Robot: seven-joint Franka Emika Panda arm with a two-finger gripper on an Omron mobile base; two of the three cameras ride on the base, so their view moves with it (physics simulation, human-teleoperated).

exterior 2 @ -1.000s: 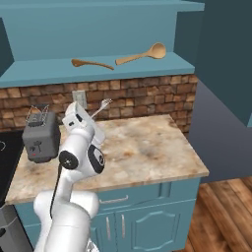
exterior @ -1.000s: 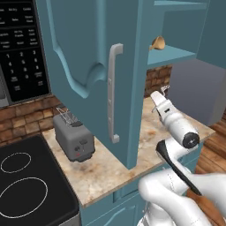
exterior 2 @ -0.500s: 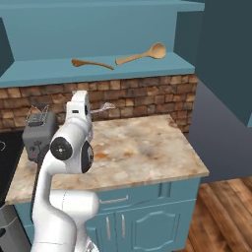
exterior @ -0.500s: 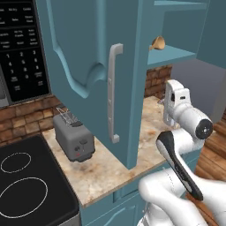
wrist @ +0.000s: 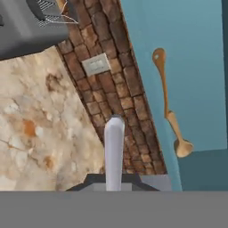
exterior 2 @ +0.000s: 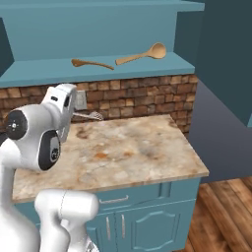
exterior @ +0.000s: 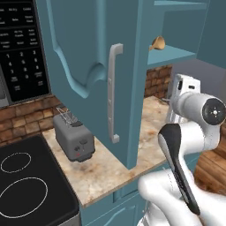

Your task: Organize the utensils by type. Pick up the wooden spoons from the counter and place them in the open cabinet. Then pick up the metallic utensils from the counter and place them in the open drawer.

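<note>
Wooden spoons (exterior 2: 142,54) on the open cabinet (exterior 2: 93,69) shelf

The white arm is seen rising from the 5 o'clock corner of the left base view and from the 7 o'clock corner of the right base view. A rounded elbow joint with a dark cap is carried at mid-height, and from it the forearm is reached forward and upward. The hand (exterior 2: 74,106) is held at the far end of the arm, toward 10 o'clock in the right base view. Its jaws are closed tight on a thin silver utensil (wrist: 114,151), which is seen projecting straight ahead of the fingertips in the hand view.
</note>
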